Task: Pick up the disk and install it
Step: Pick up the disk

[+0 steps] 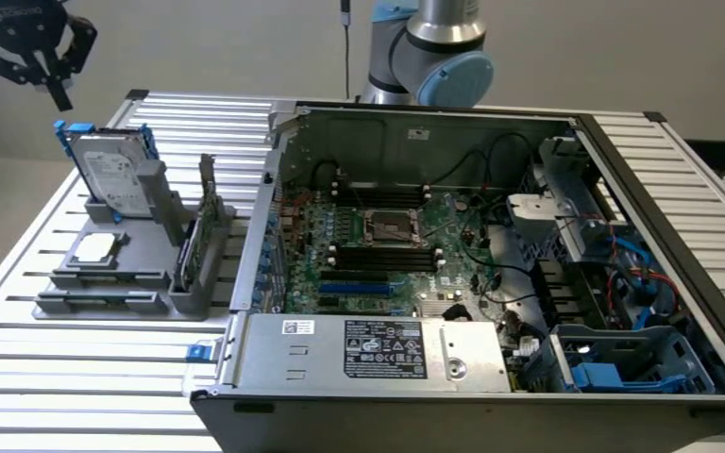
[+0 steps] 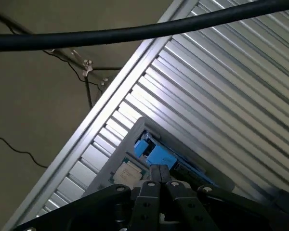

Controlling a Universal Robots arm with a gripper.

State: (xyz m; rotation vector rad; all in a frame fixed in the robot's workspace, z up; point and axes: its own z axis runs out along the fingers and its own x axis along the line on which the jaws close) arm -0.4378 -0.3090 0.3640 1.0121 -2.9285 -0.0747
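My fingers (image 1: 57,87) hang pressed together and empty, upper left, above the disk (image 1: 110,175) standing in its grey holder (image 1: 148,274). Lowered like this, they'd likely knock it over.

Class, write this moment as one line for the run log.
hand: shut, empty, above disk | disk: upright in grey rack | computer case: open

I see harsh, uneven light. Past my pincer (image 2: 160,179) the table (image 2: 221,96) ribs glare white; the pincer itself is dark, and the grey holder is partly shadowed.
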